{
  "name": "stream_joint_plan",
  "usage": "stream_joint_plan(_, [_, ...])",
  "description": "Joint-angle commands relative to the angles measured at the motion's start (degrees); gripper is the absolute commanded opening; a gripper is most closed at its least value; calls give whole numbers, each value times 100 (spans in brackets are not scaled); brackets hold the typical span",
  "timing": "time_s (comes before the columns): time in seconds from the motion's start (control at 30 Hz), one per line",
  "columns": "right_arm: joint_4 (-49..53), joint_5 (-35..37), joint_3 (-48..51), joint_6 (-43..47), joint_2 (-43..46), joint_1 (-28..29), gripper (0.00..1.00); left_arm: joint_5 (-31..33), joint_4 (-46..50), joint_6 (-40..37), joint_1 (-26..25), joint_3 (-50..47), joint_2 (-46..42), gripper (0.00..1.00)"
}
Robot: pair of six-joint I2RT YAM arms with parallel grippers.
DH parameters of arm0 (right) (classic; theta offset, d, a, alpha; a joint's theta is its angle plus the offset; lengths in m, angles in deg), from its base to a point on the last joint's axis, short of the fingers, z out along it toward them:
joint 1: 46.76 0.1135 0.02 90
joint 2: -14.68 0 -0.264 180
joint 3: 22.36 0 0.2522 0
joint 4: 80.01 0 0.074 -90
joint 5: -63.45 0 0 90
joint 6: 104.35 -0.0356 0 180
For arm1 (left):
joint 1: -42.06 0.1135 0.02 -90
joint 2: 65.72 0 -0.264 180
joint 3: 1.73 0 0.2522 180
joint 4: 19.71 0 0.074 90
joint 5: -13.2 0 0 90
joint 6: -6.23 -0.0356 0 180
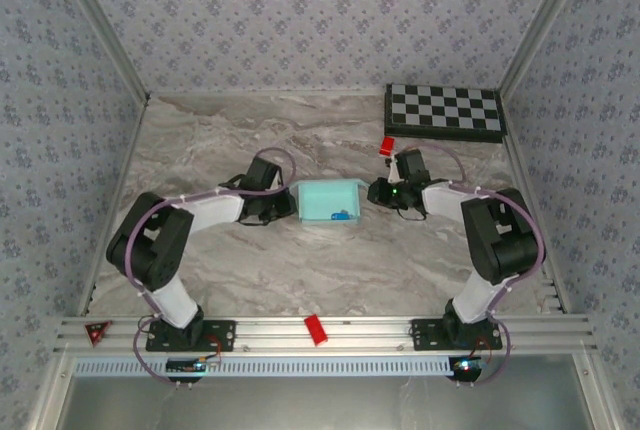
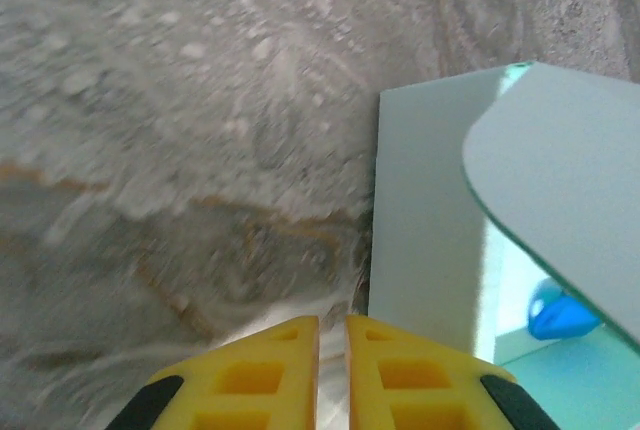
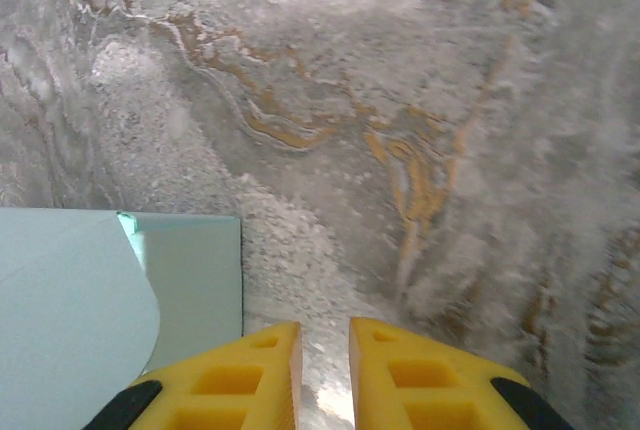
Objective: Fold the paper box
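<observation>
The paper box [image 1: 328,197] is a pale light-blue open tray with its walls standing, at the middle of the marble table. My left gripper [image 1: 285,204] is at its left wall and my right gripper [image 1: 376,193] is at its right wall. In the left wrist view the yellow jaws of the left gripper [image 2: 333,335] are almost together with nothing between them. The box wall [image 2: 425,230] stands just to their right under a rounded flap [image 2: 570,180]. In the right wrist view the right gripper [image 3: 325,335] keeps a narrow empty gap, with the box [image 3: 190,270] to its left.
A small blue piece [image 1: 341,216] lies inside the box, and shows as a small blue piece [image 2: 560,315] in the left wrist view. A black-and-white checkerboard [image 1: 445,112] sits at the back right. A red tag [image 1: 316,329] lies on the front rail. Patterned walls enclose the table on three sides.
</observation>
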Motion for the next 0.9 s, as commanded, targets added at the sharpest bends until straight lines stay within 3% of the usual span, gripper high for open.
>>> stream_joint_plan(0.0, [373, 66, -261, 286, -45, 91, 22, 520, 273, 1, -34, -87, -553, 17])
stream_joint_plan(0.37, [1311, 1021, 30, 1047, 1201, 48, 34, 1836, 1693, -711, -37, -29, -1738, 28])
stream_joint_plan(0.5, [1631, 1162, 97, 1652, 1671, 48, 40, 2178, 2033, -1190, -44, -87, -2248, 37])
stream_joint_plan(0.67, [1560, 934, 281, 2669, 2172, 43, 45, 2297, 1792, -2061, -102, -417, -2955, 60])
stream_joint_plan(0.87, [1002, 135, 571, 3856, 2415, 56, 50, 1809, 719, -3473, -111, -1054, -3301, 63])
